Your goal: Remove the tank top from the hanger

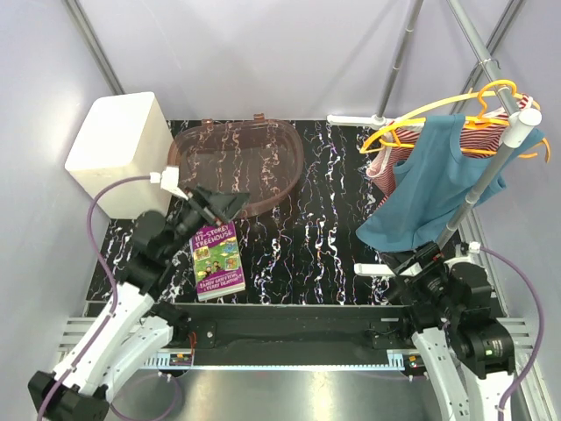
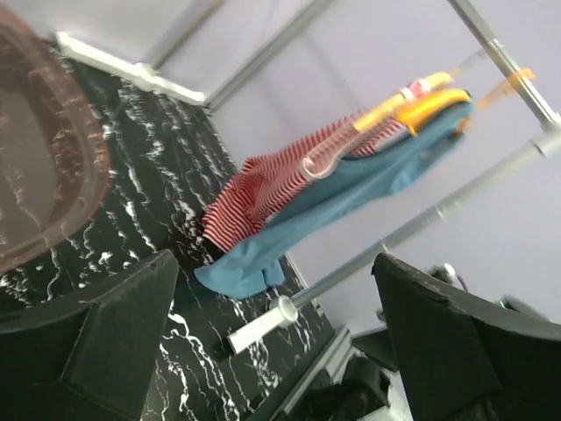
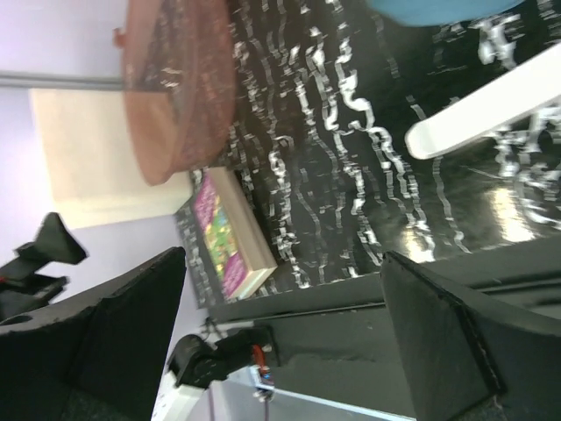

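On the rack [image 1: 480, 186], tank top [image 1: 428, 189] on orange hanger [image 1: 396, 134]; left tool [image 2: 276, 338], right tool [image 3: 285, 342] wide open, empty.

left arm [image 1: 123, 320]: white shell links, black joint housings behind the jaws | left gripper [image 1: 223, 203]: black, fingers [image 2: 114, 342] broad matte wedges | left cable [image 1: 92, 224]: lavender, white plug behind the jaws | right arm [image 1: 465, 298]: black housings, white link | right gripper [image 3: 282, 256]: black wedge fingers | right cable [image 1: 531, 298]: lavender loop behind the jaws
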### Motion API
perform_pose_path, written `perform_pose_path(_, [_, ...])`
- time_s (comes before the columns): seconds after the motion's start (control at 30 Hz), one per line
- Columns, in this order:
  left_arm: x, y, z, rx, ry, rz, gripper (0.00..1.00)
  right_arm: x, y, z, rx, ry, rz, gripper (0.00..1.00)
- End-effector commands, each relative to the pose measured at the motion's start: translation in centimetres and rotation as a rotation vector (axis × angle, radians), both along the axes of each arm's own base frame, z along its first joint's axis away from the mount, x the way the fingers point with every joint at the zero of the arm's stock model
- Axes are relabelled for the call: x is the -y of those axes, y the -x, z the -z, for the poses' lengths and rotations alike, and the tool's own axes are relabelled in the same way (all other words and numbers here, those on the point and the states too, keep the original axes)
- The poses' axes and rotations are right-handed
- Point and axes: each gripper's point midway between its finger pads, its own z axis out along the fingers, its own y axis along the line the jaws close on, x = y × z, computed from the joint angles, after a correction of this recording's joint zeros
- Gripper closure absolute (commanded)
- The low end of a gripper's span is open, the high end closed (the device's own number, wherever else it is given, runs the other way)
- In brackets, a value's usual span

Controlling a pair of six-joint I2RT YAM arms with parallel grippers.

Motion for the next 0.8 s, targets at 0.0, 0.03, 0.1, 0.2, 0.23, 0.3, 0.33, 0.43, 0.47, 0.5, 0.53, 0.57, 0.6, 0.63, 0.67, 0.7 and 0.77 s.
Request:
perform_pose_path(0.0, [-0.7,-3.5,3.6,-0.309,-0.088,-0.129,0.01,2.7,1.0,-1.7,0.023,0.171,0.058,0.00])
perform_pose_path(0.03, [-0.5,-3.6,4.3,-0.366,-0.118,-0.123,0.01,2.7,1.2,-2.4,0.044,0.186,0.048,0.00])
perform_pose_path(0.1, [1.3,-3.8,3.2,-0.392,-0.143,-0.021,0.01,2.8,1.6,-4.4,0.107,0.219,0.024,0.00])
perform_pose_path(0.2, [3.9,-4.1,1.1,-0.360,-0.164,0.151,0.01,3.6,2.2,-6.6,0.153,0.265,0.041,0.00])
perform_pose_path(0.23, [4.1,-4.8,0.2,-0.350,-0.140,0.165,0.01,4.0,2.3,-7.1,0.159,0.274,0.058,0.00])
perform_pose_path(0.3, [5.2,-5.5,-1.6,-0.342,-0.071,0.256,0.01,5.1,2.8,-8.5,0.180,0.324,0.096,0.00])
perform_pose_path(0.33, [5.7,-6.0,-4.3,-0.210,-0.026,0.282,0.01,5.3,2.9,-8.8,0.188,0.350,0.090,0.00])
perform_pose_path(0.43, [6.6,-7.5,-8.0,-0.073,-0.061,0.262,0.01,6.1,3.2,-9.4,0.154,0.420,0.088,0.01])
perform_pose_path(0.47, [7.1,-7.9,-8.6,-0.056,-0.089,0.255,0.01,6.2,3.3,-8.9,0.108,0.437,0.076,0.00])
perform_pose_path(0.5, [7.8,-8.2,-8.8,-0.048,-0.127,0.260,0.01,6.2,3.4,-8.9,0.108,0.457,0.056,0.01])
perform_pose_path(0.53, [9.0,-9.2,-10.5,-0.013,-0.128,0.279,0.01,6.1,3.6,-9.4,0.124,0.460,0.046,0.00])
perform_pose_path(0.57, [9.8,-9.3,-11.4,0.014,-0.129,0.300,0.01,5.8,3.8,-9.6,0.133,0.465,0.021,0.00])
perform_pose_path(0.6, [11.4,-9.0,-12.1,0.062,-0.147,0.344,0.01,5.7,4.0,-10.0,0.147,0.465,0.014,0.00])
perform_pose_path(0.63, [12.7,-9.5,-14.0,0.127,-0.152,0.366,0.02,5.5,4.3,-10.8,0.178,0.458,0.002,0.00])
perform_pose_path(0.67, [13.9,-9.2,-14.8,0.173,-0.165,0.405,0.08,5.4,4.4,-11.0,0.188,0.463,-0.004,0.00])
perform_pose_path(0.7, [15.2,-7.9,-17.9,0.307,-0.176,0.437,0.12,5.4,4.5,-11.2,0.197,0.462,-0.008,0.00])
perform_pose_path(0.77, [17.8,-8.1,-17.9,0.369,-0.203,0.505,0.18,5.3,4.7,-11.5,0.202,0.467,-0.018,0.00])
